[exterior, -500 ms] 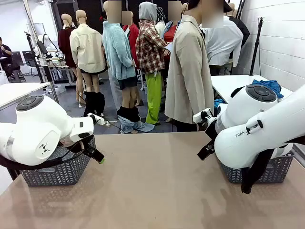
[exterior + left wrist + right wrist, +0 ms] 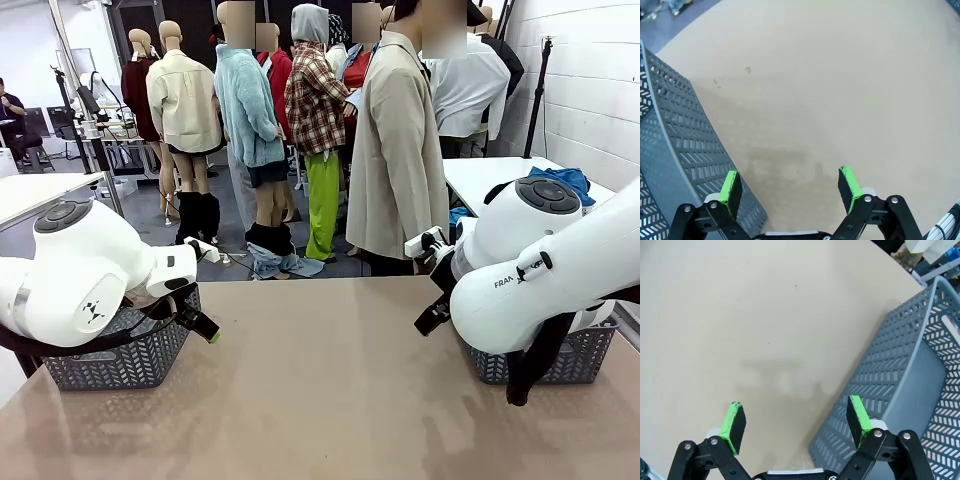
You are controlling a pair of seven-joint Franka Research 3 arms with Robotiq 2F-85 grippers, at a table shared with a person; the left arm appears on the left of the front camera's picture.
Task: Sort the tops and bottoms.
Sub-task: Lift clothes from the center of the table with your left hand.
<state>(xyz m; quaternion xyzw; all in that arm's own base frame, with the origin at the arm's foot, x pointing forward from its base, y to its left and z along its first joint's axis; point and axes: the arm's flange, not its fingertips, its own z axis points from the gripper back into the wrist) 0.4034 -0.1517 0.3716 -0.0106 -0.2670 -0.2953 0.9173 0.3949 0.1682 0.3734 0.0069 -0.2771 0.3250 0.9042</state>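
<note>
My left end effector (image 2: 789, 176): jaws wide apart, nothing between, hanging over worktop (image 2: 830, 90). Beside its left pad, left basket (image 2: 680, 135), lower left of wrist frame. My right end effector (image 2: 795, 406): jaws spread too, gripping nothing. Its right pad sits against wall of right basket (image 2: 900, 385), lower right of frame. Front view: baskets at left and right worktop edges, behind my arms. Farther off, blue cloth (image 2: 562, 180) on white table (image 2: 490, 175), right of frame.

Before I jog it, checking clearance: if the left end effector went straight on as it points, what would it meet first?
Probably the table; the open left end effector points at it, though one finger may graze the grey basket.
</note>
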